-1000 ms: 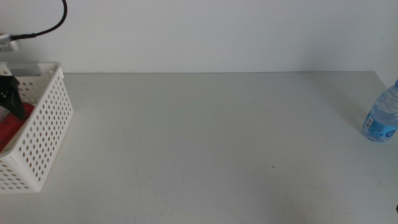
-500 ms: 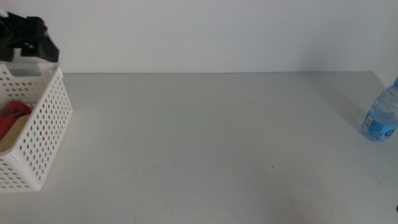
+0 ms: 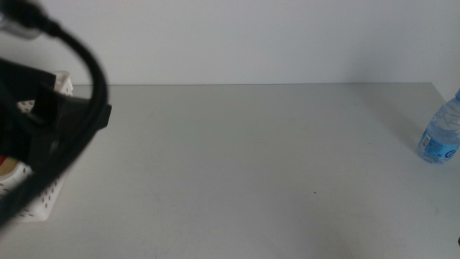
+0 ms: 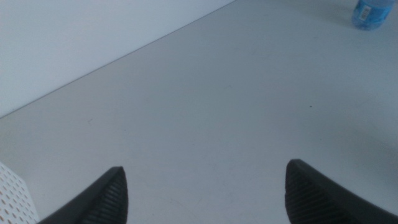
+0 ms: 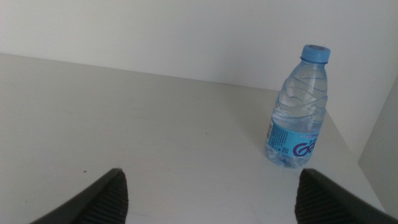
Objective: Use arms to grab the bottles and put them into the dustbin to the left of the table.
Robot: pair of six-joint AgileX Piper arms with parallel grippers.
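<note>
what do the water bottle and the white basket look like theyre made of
Water bottle: looks like thin clear plastic, glossy and see-through, with a ribbed upper body, an opaque blue cap and a printed blue label.
Basket: probably moulded white plastic, its side wall pierced by even rows of round holes.

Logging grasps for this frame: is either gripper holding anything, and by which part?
Nothing is held. The left gripper and right gripper are both open and empty; the clear blue-capped water bottle stands untouched on the table.

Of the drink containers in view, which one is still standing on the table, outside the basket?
The clear water bottle with the blue cap stands upright near the table's right edge. The other, red one lies inside the white basket.
</note>
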